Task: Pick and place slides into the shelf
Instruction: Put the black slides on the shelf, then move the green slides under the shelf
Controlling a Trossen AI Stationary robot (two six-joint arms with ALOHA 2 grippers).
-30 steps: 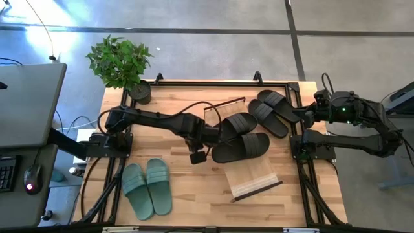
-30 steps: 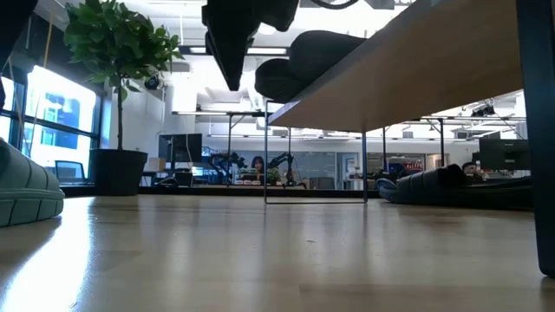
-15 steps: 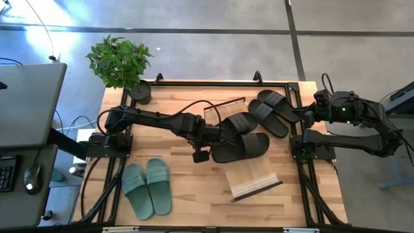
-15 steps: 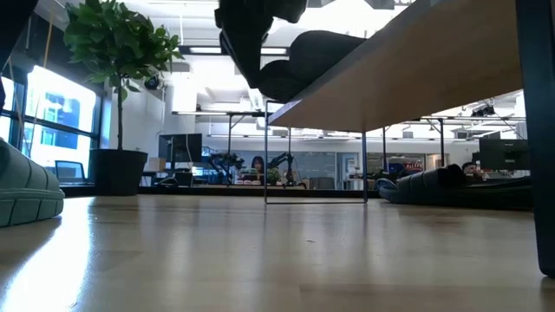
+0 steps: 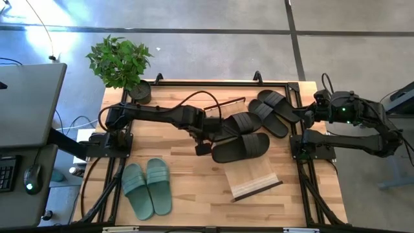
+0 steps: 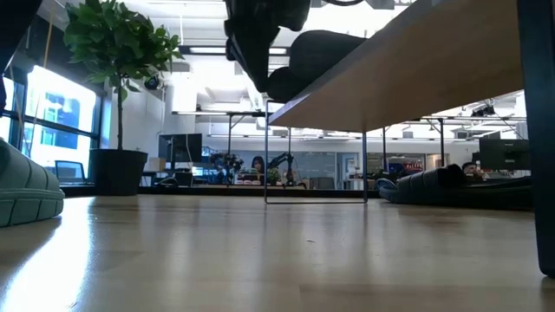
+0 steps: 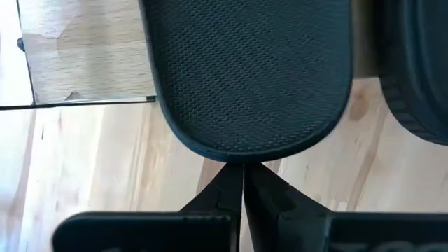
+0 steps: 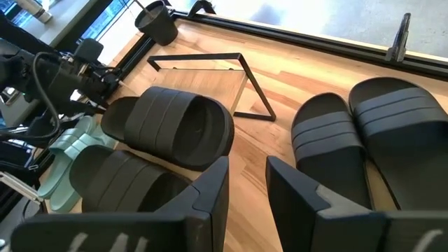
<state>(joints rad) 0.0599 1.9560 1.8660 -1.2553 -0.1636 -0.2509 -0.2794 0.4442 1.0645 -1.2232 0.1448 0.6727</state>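
Observation:
Two black slides lie on the shelf, a sloping light-wood plank: a far one and a near one. My left gripper is shut, pointing steeply down at the far slide's heel end, at the plank's left side. The low view shows that gripper in front of the slides, above the table. A second black pair rests on the table at the far right. A sage-green pair lies sole-down at the near left. My right gripper hovers open above the right edge. My left gripper has its shut fingertips against the rounded rim of the far black slide's heel end. It comes from above, slanting toward the slide, in line with its length. Nothing is between the fingers. The slide lies flat on the plank.
A potted plant stands at the far left corner. The shelf's thin black frame shows at its far end. Black rails run along the table's edges. Bare wood lies between the green pair and the shelf.
My left gripper has gone toward the table's far edge and a little right, up to the heel of the far black slide. That slide has shifted a little right; the others have kept their places. My right arm has kept still.

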